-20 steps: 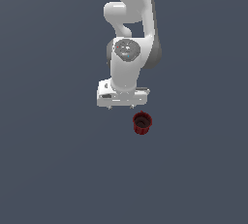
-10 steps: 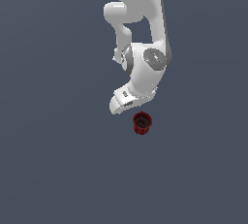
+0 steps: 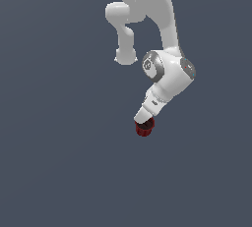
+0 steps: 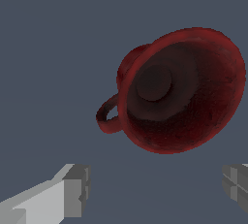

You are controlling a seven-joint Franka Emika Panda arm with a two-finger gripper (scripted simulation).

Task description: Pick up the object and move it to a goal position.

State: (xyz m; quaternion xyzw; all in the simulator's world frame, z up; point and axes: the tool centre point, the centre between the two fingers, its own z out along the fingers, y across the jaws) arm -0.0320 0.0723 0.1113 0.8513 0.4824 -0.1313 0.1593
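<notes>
The object is a small dark red cup [image 3: 144,129] on the grey floor, partly covered by my white hand in the exterior view. In the wrist view the cup [image 4: 184,92] fills much of the picture. Its dark hollow faces the camera and a small loop handle [image 4: 107,117] sticks out on one side. My gripper [image 3: 143,122] is tilted and sits right above the cup. In the wrist view the gripper [image 4: 155,189] is open. Its two grey fingertips [image 4: 76,190] stand wide apart and the cup lies beyond them, not between them.
The plain grey floor [image 3: 59,162] surrounds the cup on all sides. The white arm [image 3: 170,76] reaches down from the top of the exterior view. No other objects show.
The arm has swung down and toward the exterior view's right, and the hand has tilted and dropped close over the cup. The cup has stayed in place.
</notes>
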